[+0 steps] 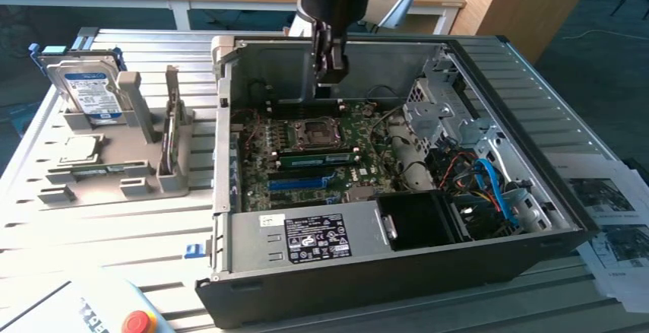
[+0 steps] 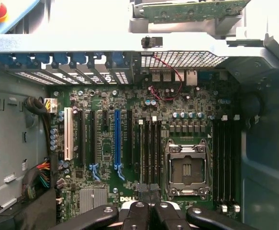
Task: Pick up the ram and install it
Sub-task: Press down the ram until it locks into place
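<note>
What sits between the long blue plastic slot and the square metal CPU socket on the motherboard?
In the wrist view: one long black slot beside the blue slot, then a bank of narrow black slots next to the CPU socket.

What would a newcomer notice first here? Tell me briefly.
The open computer case fills the middle of the table, with its green motherboard laid bare. The shut gripper hangs over the board near the case's far wall. At the exterior view's left, a hard drive stands upright in a grey holder.
</note>
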Controlling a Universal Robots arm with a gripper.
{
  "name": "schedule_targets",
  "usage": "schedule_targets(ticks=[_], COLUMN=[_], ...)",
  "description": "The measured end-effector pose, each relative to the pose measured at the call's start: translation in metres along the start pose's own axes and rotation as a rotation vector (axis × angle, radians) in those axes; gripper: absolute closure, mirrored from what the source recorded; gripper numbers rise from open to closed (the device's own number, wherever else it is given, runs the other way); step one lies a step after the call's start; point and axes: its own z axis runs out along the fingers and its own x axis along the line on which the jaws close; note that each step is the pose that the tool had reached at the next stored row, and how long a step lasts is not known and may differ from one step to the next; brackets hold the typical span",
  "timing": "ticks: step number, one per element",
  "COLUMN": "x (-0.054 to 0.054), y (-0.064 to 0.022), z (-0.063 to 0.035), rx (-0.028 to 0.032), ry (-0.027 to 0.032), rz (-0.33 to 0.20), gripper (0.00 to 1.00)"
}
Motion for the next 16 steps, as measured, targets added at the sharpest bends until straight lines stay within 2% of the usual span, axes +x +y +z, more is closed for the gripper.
schedule_targets(ticks=[16], x=[0.0000], y=[0.0000], z=[0.0000], rx=[-0.0014], ry=[-0.0010], rz=[0.173], gripper=[0.90])
